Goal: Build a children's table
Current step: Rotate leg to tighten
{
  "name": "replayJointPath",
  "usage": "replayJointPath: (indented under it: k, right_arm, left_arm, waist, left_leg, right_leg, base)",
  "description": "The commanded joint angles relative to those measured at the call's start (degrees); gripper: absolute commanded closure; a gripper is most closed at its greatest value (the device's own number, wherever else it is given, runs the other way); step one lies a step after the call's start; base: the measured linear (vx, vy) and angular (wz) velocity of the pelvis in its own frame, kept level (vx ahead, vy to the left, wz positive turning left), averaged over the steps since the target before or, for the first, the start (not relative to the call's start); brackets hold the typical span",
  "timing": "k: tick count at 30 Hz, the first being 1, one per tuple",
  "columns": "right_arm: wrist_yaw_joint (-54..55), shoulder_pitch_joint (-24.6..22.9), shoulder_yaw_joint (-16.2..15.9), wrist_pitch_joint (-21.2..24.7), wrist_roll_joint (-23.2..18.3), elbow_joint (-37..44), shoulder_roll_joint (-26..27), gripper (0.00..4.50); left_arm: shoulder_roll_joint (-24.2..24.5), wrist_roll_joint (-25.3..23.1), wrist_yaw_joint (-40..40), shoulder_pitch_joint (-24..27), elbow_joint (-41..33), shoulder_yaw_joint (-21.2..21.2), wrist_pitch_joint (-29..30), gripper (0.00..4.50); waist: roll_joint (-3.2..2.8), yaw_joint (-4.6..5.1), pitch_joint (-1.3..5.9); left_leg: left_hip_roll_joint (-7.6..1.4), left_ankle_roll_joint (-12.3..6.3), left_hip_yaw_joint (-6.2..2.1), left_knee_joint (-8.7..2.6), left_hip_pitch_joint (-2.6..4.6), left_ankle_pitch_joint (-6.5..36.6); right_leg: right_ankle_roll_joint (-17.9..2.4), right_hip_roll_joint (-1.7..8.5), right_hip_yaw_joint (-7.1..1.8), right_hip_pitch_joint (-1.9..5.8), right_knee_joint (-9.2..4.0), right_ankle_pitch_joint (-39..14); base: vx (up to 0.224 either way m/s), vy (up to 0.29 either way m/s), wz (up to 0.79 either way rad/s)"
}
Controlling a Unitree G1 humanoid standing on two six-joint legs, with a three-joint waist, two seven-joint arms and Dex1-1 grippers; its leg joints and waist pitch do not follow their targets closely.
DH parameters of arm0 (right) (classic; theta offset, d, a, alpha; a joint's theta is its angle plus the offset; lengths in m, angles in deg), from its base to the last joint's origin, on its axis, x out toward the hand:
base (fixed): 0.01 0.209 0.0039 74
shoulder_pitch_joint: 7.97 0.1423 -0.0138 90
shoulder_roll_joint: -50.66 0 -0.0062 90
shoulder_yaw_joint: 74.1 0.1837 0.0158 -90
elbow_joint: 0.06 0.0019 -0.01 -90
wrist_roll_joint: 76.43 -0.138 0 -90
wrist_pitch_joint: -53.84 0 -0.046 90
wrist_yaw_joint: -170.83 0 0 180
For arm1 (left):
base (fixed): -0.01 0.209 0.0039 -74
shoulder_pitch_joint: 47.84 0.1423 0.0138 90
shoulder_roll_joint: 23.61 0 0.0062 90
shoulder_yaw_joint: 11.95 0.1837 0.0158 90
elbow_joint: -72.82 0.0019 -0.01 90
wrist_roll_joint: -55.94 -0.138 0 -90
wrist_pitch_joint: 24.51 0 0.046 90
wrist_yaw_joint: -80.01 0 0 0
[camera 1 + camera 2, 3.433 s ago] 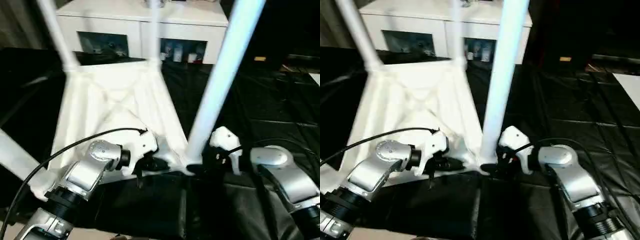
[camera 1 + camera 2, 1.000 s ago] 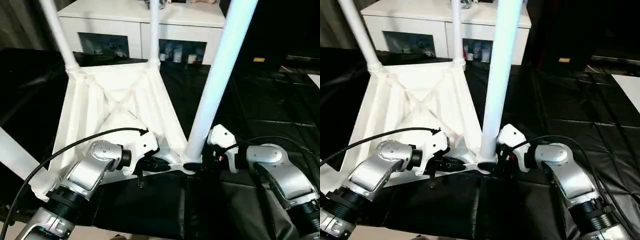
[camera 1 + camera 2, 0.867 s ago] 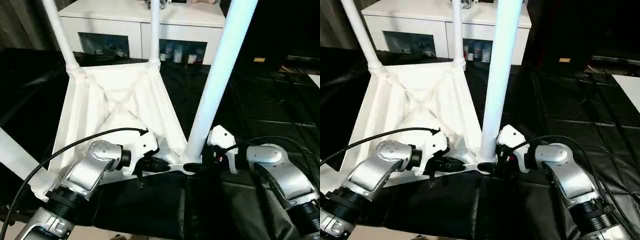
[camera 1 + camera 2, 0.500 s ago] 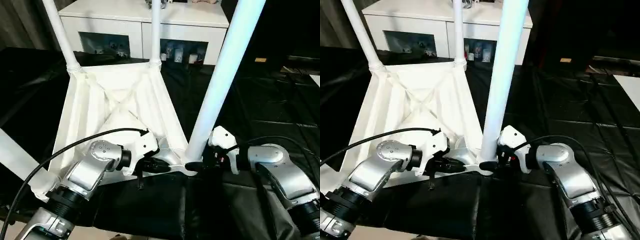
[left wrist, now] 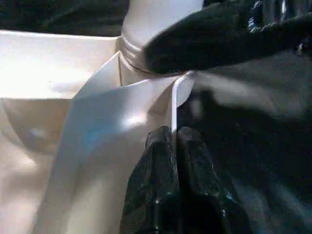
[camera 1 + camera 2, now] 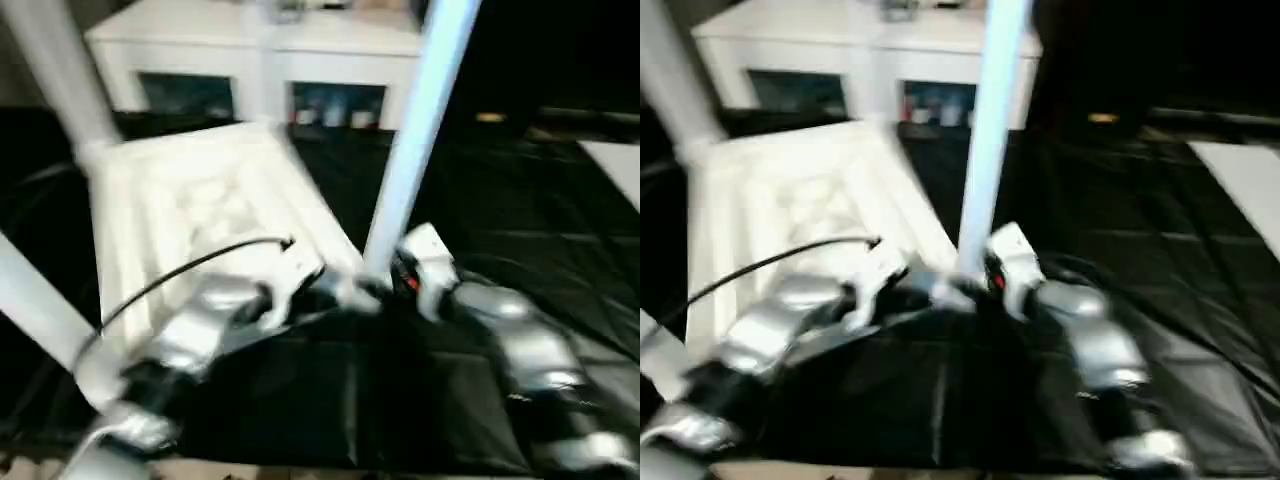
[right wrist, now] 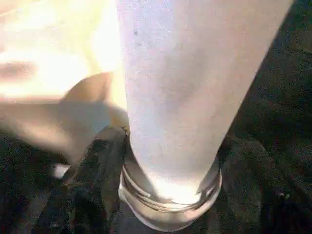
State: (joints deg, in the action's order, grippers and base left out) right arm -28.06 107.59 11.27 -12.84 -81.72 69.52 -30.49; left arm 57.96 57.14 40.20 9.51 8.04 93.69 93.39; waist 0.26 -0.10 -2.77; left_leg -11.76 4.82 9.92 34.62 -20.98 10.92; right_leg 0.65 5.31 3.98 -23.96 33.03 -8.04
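The left gripper [image 5: 173, 146] pinches the tabletop [image 6: 190, 200] rim at the near corner, steadying it. The right gripper [image 7: 165, 195] clasps the leg [image 6: 415, 130] at its socket, probably seating it. Beyond, the upturned tabletop lies on black sheeting [image 6: 520, 200].

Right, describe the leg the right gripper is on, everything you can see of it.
The leg is a smooth white plastic-looking tube, standing nearly upright, leaning slightly, at the near right corner of the upturned tabletop. It narrows toward a ringed foot seated in the corner socket. The right gripper clamps it just above that ring. Its top runs out of frame.
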Motion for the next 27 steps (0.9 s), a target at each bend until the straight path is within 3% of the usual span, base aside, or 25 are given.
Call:
replayJointPath:
  k: [1, 2, 3, 7, 9, 12, 13, 15, 16, 18, 19, 21, 24, 26, 27]
  right_arm:
    - [12.11, 0.99, 1.75, 1.39, 2.6, -6.02, 3.52, 1.96]
    - [14.95, 1.73, 1.31, 0.49, 3.7, -7.63, 5.18, 1.96]
    - [16.53, 3.38, -1.28, -1.01, 5.92, -10.36, 7.22, 1.96]
    - [10.22, 3.86, -2.11, -4.37, 3.26, -8.82, 8.9, 1.96]
    - [8.14, 3.03, -1.6, -6.25, 2.32, -5.59, 8.45, 1.4]
    - [6.73, 2.6, -2.17, -6.53, 3.17, -2.94, 6.35, 1.2]
    - [5.41, 2.61, -1.67, -5.66, 2.56, -1.02, 4.8, 0.9]
    - [4.52, 2.63, -1.57, -4.93, 2.41, -0.04, 3.65, 0.82]
    - [2.57, 2.65, -2.2, -3.57, 2.59, 0.88, 1.98, 0.8]
    - [-0.08, 2.48, -3.19, -2.05, 2.93, 2.12, -0.38, 0.76]
    - [-6.64, 1.55, -3.3, -0.52, 2.3, 4.96, -5.51, 0.76]
    - [-9.96, 0.98, -3.24, -0.31, 1.78, 6.29, -7.94, 0.76]
    - [-25.16, -2.97, -5.75, -2.7, -1.08, 12.17, -17.35, 0.76]
    - [-32.74, -5.83, -7.24, -3.64, -3.49, 15.35, -22.13, 0.76]
    - [-33.37, -6.11, -7.39, -3.63, -3.7, 15.62, -22.54, 0.76]
  left_arm:
    - [-4.14, 0.29, 5.57, -2.79, 2.68, -0.95, -0.26, 4.5]
    - [-5.54, -0.42, 7.21, -3.55, 4.61, -0.68, -0.81, 4.5]
    - [-7.6, -1.97, 9.86, -4.71, 7.77, -0.08, -2.9, 4.5]
    - [-7.46, -2.56, 10.31, -5.2, 7.93, -0.08, -4.72, 4.5]
    - [-6.22, -2.75, 10.07, -5.3, 7.08, -0.67, -5.55, 4.5]
    - [-4.42, -2.68, 8.93, -5.24, 6.14, -0.92, -6.45, 4.5]
    - [-2.78, -3.12, 7.39, -5.05, 5.6, -0.68, -7.58, 4.5]
    - [-1.99, -3.34, 6.58, -4.75, 5.01, -0.47, -7.85, 4.5]
    - [-1.24, -3.43, 5.4, -4.38, 4.39, -0.26, -8.37, 4.5]
    - [-0.41, -3.4, 4.49, -3.82, 3.31, -0.15, -7.57, 4.5]
    - [1.86, -2.97, 1.39, -2.09, 0.17, 0.56, -6.67, 4.5]
    - [2.91, -2.52, -0.15, -1.19, -1.41, 0.81, -6.1, 4.5]
    - [7.68, 0.83, -11.99, 2.33, -7.06, 3.85, -10.81, 4.5]
    - [11.32, 4.85, -21.98, 5.21, -12.34, 5.88, -11.94, 4.5]
    - [11.79, 5.3, -23.12, 5.53, -13.03, 6.14, -11.77, 4.5]
  waist:
    - [0.53, -0.03, 3.42]
    - [0.27, 0.0, 3.45]
    - [0.25, 0.08, 3.49]
    - [0.12, -0.03, 3.44]
    - [0.11, -0.21, 3.64]
    - [0.12, -0.4, 3.71]
    - [0.13, -0.3, 3.61]
    - [0.11, -0.41, 3.72]
    - [-0.04, -0.47, 3.8]
    - [-0.07, -0.76, 3.93]
    - [-0.3, -0.96, 3.91]
    - [-0.51, -1.24, 3.94]
    - [-0.57, -2.05, 4.1]
    - [-0.4, -2.67, 4.27]
    - [-0.53, -2.76, 4.26]
  left_leg:
    - [0.09, 0.32, -0.46, -4.5, 0.2, 18.88]
    - [0.06, 0.45, -0.45, -4.53, 0.33, 18.99]
    - [0.12, 0.32, -0.43, -4.46, 0.44, 19.34]
    - [0.04, -0.96, -0.49, -4.7, 0.28, 21.25]
    - [-0.01, -1.29, -0.38, -4.66, 0.25, 20.26]
    - [-0.14, -1.79, -0.41, -4.92, -0.28, 18.28]
    - [-0.16, -1.84, -0.36, -4.95, -0.38, 18.24]
    - [-0.18, -1.99, -0.32, -4.86, -0.2, 17.5]
    - [-0.26, -2.09, -0.17, -4.75, -0.07, 16.71]
    - [-0.42, -2.15, -0.16, -4.71, -0.06, 14.93]
    - [-0.63, -2.37, -0.03, -4.68, 0.13, 14.08]
    - [-0.82, -2.9, 0.05, -4.59, 0.0, 12.85]
    - [-0.98, -3.81, 0.05, -4.47, -0.01, 11.16]
    - [-1.24, -5.1, 0.17, -4.22, 0.3, 9.56]
    - [-1.23, -5.52, 0.27, -4.16, 0.33, 8.94]
  right_leg:
    - [-5.38, 2.0, -0.82, 2.27, -5.41, -33.13]
    - [-5.14, 1.94, -0.79, 2.1, -5.5, -32.72]
    - [-5.07, 1.9, -0.73, 2.03, -5.6, -32.63]
    - [-4.76, 1.85, -0.72, 2.29, -5.62, -31.07]
    - [-5.36, 1.93, -0.95, 2.34, -5.37, -29.34]
    - [-6.78, 1.85, -1.15, 2.88, -4.66, -25.66]
    - [-6.81, 1.89, -1.13, 2.91, -4.69, -26.16]
    - [-6.85, 1.91, -1.22, 2.97, -4.73, -25.93]
    - [-7.67, 1.97, -1.46, 2.76, -4.56, -24.28]
    - [-9.14, 1.88, -1.53, 3.06, -4.04, -21.14]
    - [-10.53, 1.9, -1.68, 2.94, -3.77, -18.22]
    - [-12.08, 1.93, -1.82, 3.24, -3.23, -14.45]
    - [-13.55, 1.97, -1.88, 3.61, -2.63, -10.7]
    - [-15.32, 2.07, -2.09, 3.66, -1.95, -5.7]
    - [-15.84, 2.06, -2.16, 3.54, -1.8, -4.75]
  base:
    - [0.0, 0.0, 0.0]
    - [0.0, 0.0, 0.0]
    - [0.0, 0.0, 0.0]
    - [0.0, 0.0, 0.0]
    - [0.0, 0.0, 0.0]
    - [0.0, 0.0, 0.0]
    - [0.0, 0.0, 0.0]
    - [0.0, 0.0, 0.0]
    - [0.0, 0.0, 0.0]
    - [0.0, 0.0, 0.0]
    - [0.0, 0.0, 0.0]
    - [0.0, 0.0, 0.0]
    - [0.0, 0.0, 0.0]
    - [0.0, 0.0, 0.0]
    - [0.0, 0.0, 0.0]
